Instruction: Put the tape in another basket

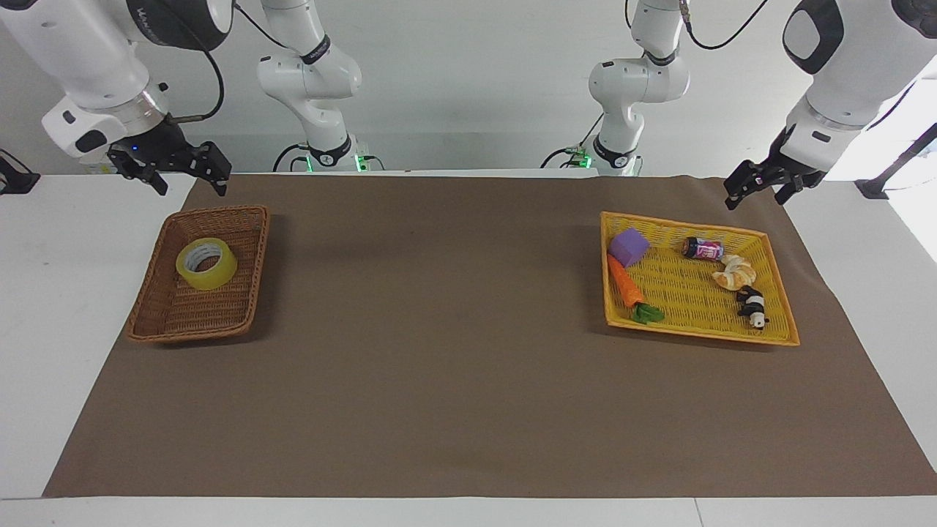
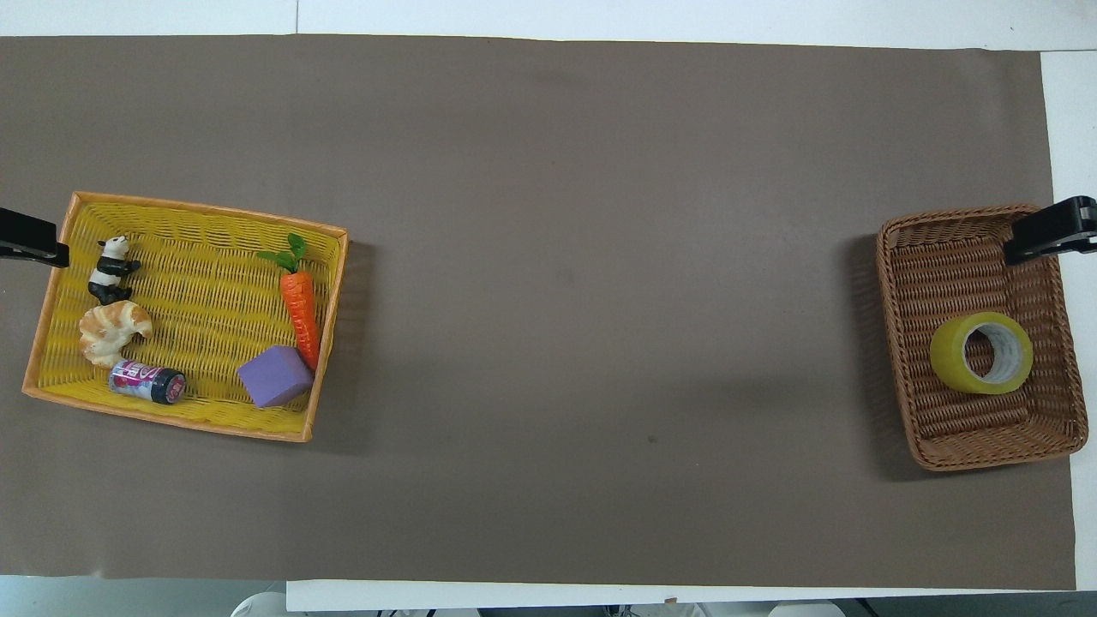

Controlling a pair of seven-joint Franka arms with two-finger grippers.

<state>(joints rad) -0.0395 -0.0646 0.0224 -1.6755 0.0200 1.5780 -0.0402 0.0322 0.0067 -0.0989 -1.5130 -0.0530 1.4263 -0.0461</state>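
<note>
The yellow tape (image 1: 206,264) lies tilted in the dark brown wicker basket (image 1: 241,307), in the half nearer to the robots; it also shows in the overhead view (image 2: 981,353), as does the basket (image 2: 951,257). My right gripper (image 1: 187,180) is open and empty, raised in the air by the brown basket, well apart from the tape. One of its fingers (image 2: 1047,233) shows in the overhead view. My left gripper (image 1: 755,198) is open and empty, raised by the yellow basket's (image 1: 695,333) corner.
The yellow basket (image 2: 193,206), at the left arm's end, holds a purple block (image 2: 274,377), a carrot (image 2: 300,308), a small can (image 2: 147,382), a croissant (image 2: 111,330) and a panda figure (image 2: 109,269). A brown mat (image 1: 439,351) covers the table.
</note>
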